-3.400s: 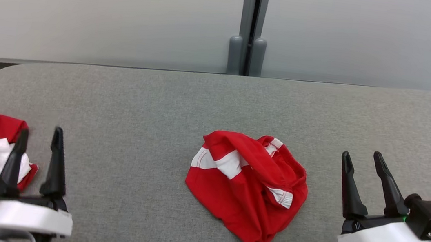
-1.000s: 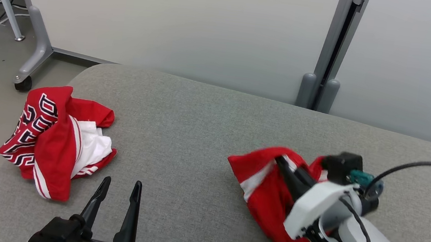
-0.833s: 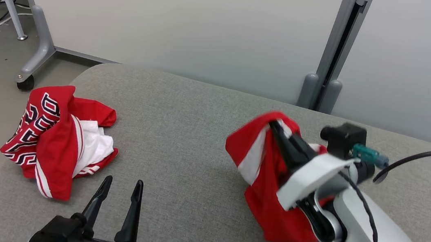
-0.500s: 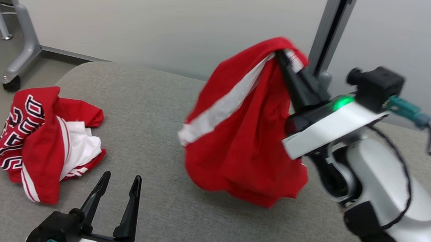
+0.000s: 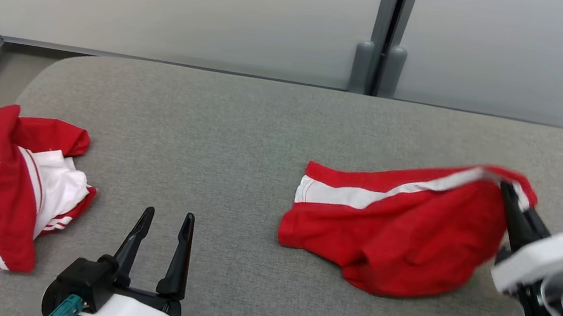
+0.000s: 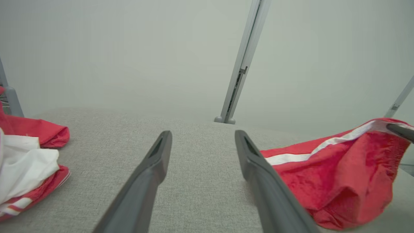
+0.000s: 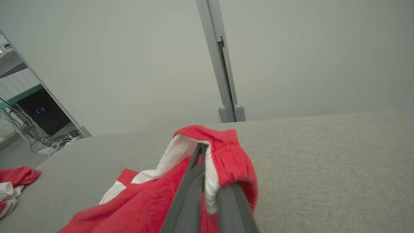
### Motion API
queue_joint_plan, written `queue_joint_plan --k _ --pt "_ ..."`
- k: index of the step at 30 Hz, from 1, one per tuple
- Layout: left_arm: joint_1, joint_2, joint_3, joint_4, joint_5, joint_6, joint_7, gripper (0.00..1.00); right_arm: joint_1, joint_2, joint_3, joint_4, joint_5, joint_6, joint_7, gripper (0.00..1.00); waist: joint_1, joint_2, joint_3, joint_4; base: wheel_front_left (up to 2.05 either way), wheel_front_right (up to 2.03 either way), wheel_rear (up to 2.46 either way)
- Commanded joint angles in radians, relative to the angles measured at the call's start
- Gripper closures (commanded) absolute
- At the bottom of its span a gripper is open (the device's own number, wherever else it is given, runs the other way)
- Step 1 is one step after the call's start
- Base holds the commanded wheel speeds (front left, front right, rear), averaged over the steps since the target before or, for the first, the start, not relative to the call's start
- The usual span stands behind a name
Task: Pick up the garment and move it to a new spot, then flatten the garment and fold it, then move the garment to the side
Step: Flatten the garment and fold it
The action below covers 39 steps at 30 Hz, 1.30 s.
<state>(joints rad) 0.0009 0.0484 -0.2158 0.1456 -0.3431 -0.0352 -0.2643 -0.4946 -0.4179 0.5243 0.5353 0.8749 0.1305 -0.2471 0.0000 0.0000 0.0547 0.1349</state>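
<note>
Grey cushion point(image 5: 243, 121); right gripper point(image 5: 507, 190) pinches red white-striped cloth point(image 5: 401, 232)

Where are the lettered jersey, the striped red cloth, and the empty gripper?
lettered jersey point(image 5: 4, 183), head view, red middle fold.
striped red cloth point(image 5: 401, 234), head view, plain red middle.
left gripper point(image 5: 169, 214), head view, between its fingertips.

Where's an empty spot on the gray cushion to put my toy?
The biggest bare patch of cushion is between the jersey and the red shorts, beyond the left gripper. The back strip along the wall is bare too. The right is crowded: the right gripper pinches the shorts.
</note>
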Motion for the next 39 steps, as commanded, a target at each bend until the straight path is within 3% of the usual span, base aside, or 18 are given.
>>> queue_joint_plan --k 1,6,8,9,11,12,13,22,30,34,39 --pt "-0.017 0.004 0.0 0.003 -0.001 -0.004 0.0 0.0 0.023 -0.003 -0.005 0.009 0.011 0.001 -0.005 1.0 0.0 0.0 0.02 -0.018 0.0 0.0 0.0" --pt "-0.045 0.004 -0.005 0.019 0.007 -0.013 0.0 0.0 0.109 -0.013 -0.005 0.069 0.064 0.001 -0.007 1.0 0.0 0.0 0.06 -0.06 0.0 0.0 0.0" --pt "-0.064 0.004 -0.005 0.031 0.012 -0.02 0.0 0.0 0.11 -0.012 0.023 0.093 0.101 0.001 0.009 0.87 0.0 0.0 0.081 -0.084 0.0 0.0 0.0" --pt "-0.07 0.004 -0.006 0.037 0.015 -0.024 0.0 0.0 0.105 -0.015 0.034 0.105 0.11 0.001 0.012 0.85 0.0 0.0 0.086 -0.09 0.0 0.0 0.0" --pt "-0.081 0.004 -0.006 0.042 0.019 -0.027 0.0 0.0 0.09 -0.025 0.059 0.139 0.113 0.001 0.022 0.7 0.0 0.0 0.094 -0.101 0.0 0.0 0.0" --pt "-0.085 0.004 -0.006 0.045 0.02 -0.028 0.0 0.0 0.083 -0.024 0.07 0.157 0.115 0.001 0.028 0.04 0.0 0.0 0.097 -0.105 0.0 0.0 0.0" --pt "-0.089 0.004 -0.006 0.048 0.021 -0.029 0.0 0.0 0.076 -0.021 0.08 0.171 0.12 0.0 0.026 0.0 0.0 0.0 0.099 -0.108 0.0 0.0 0.0" --pt "-0.087 0.004 0.003 0.048 0.029 -0.037 0.0 0.0 0.11 -0.073 0.042 0.144 0.208 0.0 -0.01 0.0 0.0 0.0 0.078 -0.113 0.0 0.0 0.0" --pt "-0.08 0.02 0.014 0.061 0.015 -0.043 0.024 0.0 0.153 -0.111 -0.008 0.066 0.179 0.001 -0.019 0.0 0.0 0.0 0.055 -0.146 0.0 0.0 0.0" --pt "-0.121 0.043 0.015 0.082 -0.014 -0.053 0.122 0.0 0.143 -0.093 -0.06 -0.005 0.12 0.001 -0.019 0.0 0.0 0.0 0.065 -0.179 0.0 0.0 0.0" --pt "-0.21 0.076 0.007 0.128 -0.085 -0.072 0.321 0.0 0.162 -0.045 -0.117 -0.082 0.042 0.001 -0.019 0.0 0.0 0.0 0.08 -0.223 0.0 0.0 0.0"
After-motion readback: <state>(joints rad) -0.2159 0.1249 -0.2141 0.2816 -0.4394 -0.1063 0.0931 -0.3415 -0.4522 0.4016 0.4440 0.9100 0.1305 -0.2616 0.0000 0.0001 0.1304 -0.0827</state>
